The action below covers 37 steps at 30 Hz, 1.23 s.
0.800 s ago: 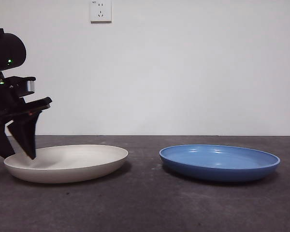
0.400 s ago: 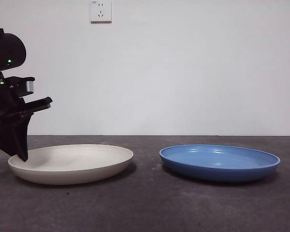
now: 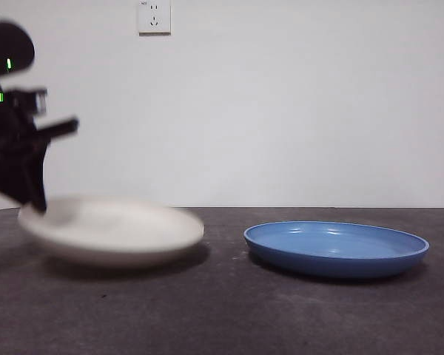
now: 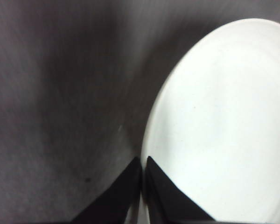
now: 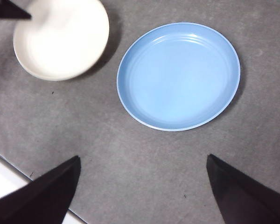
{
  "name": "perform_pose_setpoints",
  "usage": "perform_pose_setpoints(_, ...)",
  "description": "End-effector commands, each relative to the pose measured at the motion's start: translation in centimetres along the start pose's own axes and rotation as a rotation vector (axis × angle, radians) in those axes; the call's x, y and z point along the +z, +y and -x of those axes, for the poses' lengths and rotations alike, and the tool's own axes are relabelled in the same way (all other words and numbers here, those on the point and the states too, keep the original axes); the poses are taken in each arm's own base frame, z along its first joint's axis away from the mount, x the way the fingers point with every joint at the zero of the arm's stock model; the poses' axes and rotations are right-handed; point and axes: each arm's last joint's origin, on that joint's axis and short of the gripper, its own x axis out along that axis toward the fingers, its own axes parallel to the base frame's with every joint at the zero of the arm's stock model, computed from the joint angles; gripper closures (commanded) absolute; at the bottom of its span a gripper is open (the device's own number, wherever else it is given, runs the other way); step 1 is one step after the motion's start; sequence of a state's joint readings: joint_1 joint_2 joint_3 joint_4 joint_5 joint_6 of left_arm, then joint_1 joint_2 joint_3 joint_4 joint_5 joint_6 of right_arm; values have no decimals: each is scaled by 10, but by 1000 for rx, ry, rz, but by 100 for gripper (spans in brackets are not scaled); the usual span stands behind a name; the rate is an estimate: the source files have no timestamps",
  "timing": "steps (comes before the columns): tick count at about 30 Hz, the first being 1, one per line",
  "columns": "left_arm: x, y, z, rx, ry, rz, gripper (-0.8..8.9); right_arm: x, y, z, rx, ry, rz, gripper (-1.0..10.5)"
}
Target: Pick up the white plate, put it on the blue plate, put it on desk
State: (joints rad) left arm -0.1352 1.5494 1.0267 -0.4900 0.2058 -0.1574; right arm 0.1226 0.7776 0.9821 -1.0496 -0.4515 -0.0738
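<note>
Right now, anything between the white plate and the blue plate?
Nothing: only bare desk separates the white plate from the blue plate, clearest in the right wrist view; the front view agrees.

dark mottled desk [image 3: 229,310], blue plate [image 3: 336,248] resting on it

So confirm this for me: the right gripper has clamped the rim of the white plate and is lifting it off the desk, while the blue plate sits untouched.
Wrong arm. The left gripper is clamped on the rim of the white plate, as the left wrist view shows. The right gripper hangs open high above the desk. The rest holds: the white plate is coming up and the blue plate sits untouched.
</note>
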Motion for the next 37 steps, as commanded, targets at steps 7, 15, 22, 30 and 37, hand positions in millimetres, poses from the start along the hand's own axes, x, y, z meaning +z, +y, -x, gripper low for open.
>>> perform_pose_setpoints(7, 30, -41, 49, -170, -162, -13, 804, 4, 1, 3, 1, -21, -1, 516)
perform_pose_setpoints(15, 42, -102, 43, -246, -171, -124, 803, 6, 2, 5, 0, -36, -22, 516)
perform_pose_setpoints(22, 48, -144, 7, -281, -102, -178, 803, 3, 9, 19, -21, -95, -28, 516)
perform_pose_setpoints(30, 50, -183, -44, -291, -21, -228, 803, 1, 22, 47, -43, -193, -10, 516)
perform_pose_setpoints(37, 43, -202, -81, -265, 27, -259, 803, -2, 27, 60, -92, -197, -12, 516)
